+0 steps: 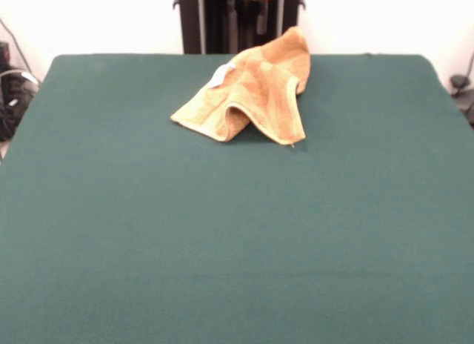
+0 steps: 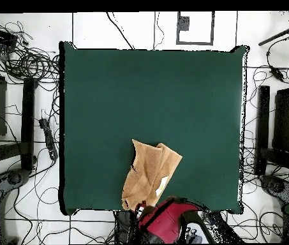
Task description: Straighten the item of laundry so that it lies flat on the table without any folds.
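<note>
Front faces table [image 1: 237,247]; overhead looks straight down.

The towel [image 1: 255,92] folds hide its underside; the white tag [image 1: 220,77] is unreadable.

The towel [image 1: 255,92] looks like soft, nubby terry cloth, and the table [image 1: 237,240] wears matt, felt-like fabric.

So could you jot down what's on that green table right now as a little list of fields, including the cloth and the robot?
item: orange-tan hand towel, with a small white tag
state: crumpled, folded over itself, one part humped up; not flat
position: on the table, near the edge by the robot
surface: dark green cloth
robot: red and black arm at that table edge, drawn back
gripper: not clearly visible
task status: towel not yet straightened
</note>
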{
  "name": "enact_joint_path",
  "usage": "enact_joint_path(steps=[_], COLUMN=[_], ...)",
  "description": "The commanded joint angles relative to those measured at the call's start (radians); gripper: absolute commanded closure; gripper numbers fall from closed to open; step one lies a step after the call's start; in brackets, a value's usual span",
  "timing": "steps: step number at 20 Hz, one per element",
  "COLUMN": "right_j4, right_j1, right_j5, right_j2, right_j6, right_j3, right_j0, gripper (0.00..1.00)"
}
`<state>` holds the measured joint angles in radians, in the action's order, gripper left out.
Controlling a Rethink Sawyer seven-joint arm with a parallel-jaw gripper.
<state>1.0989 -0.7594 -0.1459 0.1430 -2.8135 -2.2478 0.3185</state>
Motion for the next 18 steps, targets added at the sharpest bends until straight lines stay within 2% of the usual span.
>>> enact_joint_path(steps=[1,4,8,18], right_j4=[-0.061,-0.061,-0.066,-0.054], right_j1=[0.034,0.041,0.056,0.093], right_j5=[-0.119,-0.123,-0.146,-0.205], right_j2=[0.151,0.154,0.193,0.250], right_j6=[0.144,0.135,0.175,0.220], right_j3=[0.076,0.082,0.092,0.130], right_j0=[-0.008,-0.019,0.024,0.047], gripper=[0.00,0.00,0.00,0.00])
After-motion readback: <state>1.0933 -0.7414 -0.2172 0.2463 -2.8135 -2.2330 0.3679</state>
